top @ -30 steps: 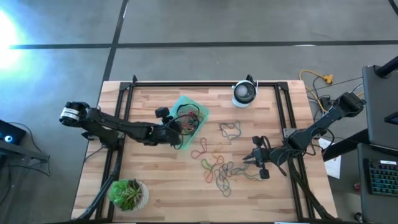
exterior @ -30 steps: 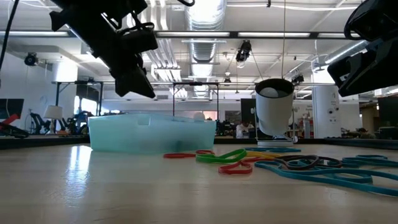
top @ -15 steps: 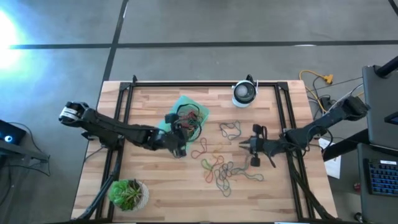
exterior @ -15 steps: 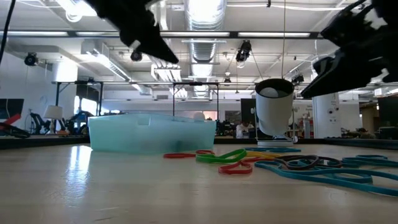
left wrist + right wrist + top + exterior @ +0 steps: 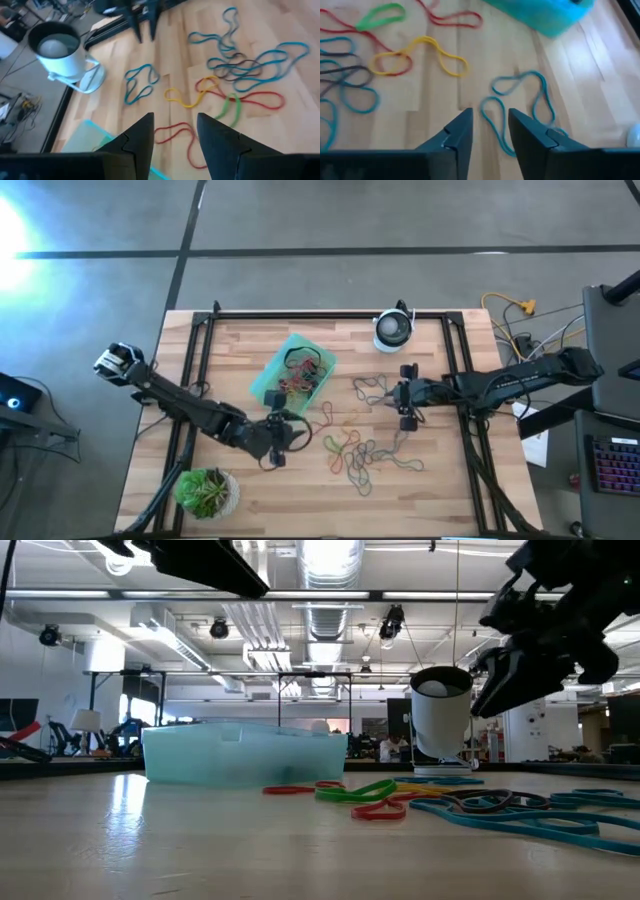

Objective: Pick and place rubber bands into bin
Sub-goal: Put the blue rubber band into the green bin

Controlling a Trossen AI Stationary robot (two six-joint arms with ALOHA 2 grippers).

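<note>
- Our right pincer (image 5: pixel 404 398) hangs above the table (image 5: pixel 240 340), beside a teal band (image 5: pixel 520 110) that lies on its own near the white-and-black round device (image 5: pixel 393 330); its fingers (image 5: pixel 457 137) stand apart with nothing between them.
- Our left pincer (image 5: pixel 278 435) sits over bare wood between the bin (image 5: pixel 265 380) and the potted plant (image 5: pixel 207 492), its fingers (image 5: pixel 137 137) also parted and empty.
- We judge the step in hand to be a pick by the right arm from that teal band. To do it well, we should centre the gap over one strand, come straight down until the tips touch the wood, then close fully, since a thin floppy loop slips out of a half grip.
- We would lift high enough that the dangling loop clears the low wall before letting go.
- The rest of the rubber bands (image 5: pixel 355 455) lie tangled mid-table in red, yellow, green, teal and dark; pulling one may drag its neighbours, so the lone band is the cleaner choice.
- The bin already holds a small heap of bands (image 5: pixel 298 375), dark and reddish, with room left.
</note>
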